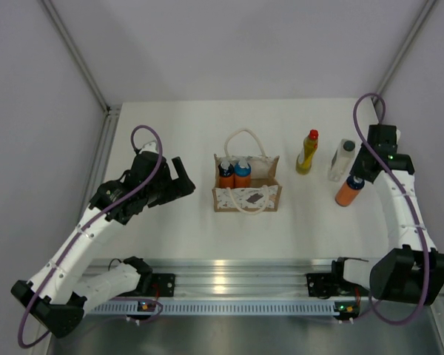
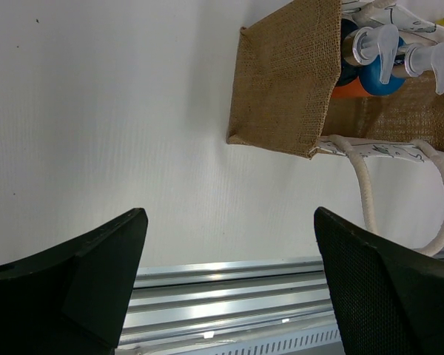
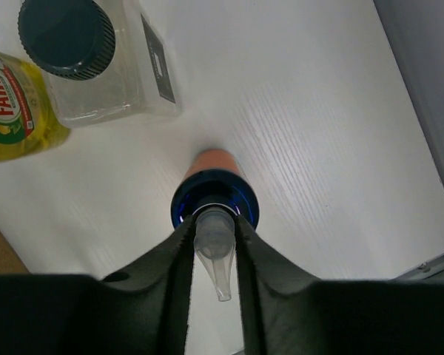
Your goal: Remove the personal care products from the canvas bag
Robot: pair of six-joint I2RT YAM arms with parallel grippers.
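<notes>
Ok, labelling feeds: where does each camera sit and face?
Top: above and behind, looking down on the table; both arms show.
Left wrist: faces the bag; open left end effector shows.
Right wrist: looks down on the orange bottle the right end effector grips.
Shared: the bag, in top and left wrist.

Lab test cell: white table (image 1: 179,235), grey panel walls (image 1: 229,44), aluminium mounting rail (image 1: 237,275).

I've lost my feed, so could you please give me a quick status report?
Left gripper open, beside canvas bag. Right gripper shut on orange bottle. Two bottles inside bag. No obstruction.
</notes>
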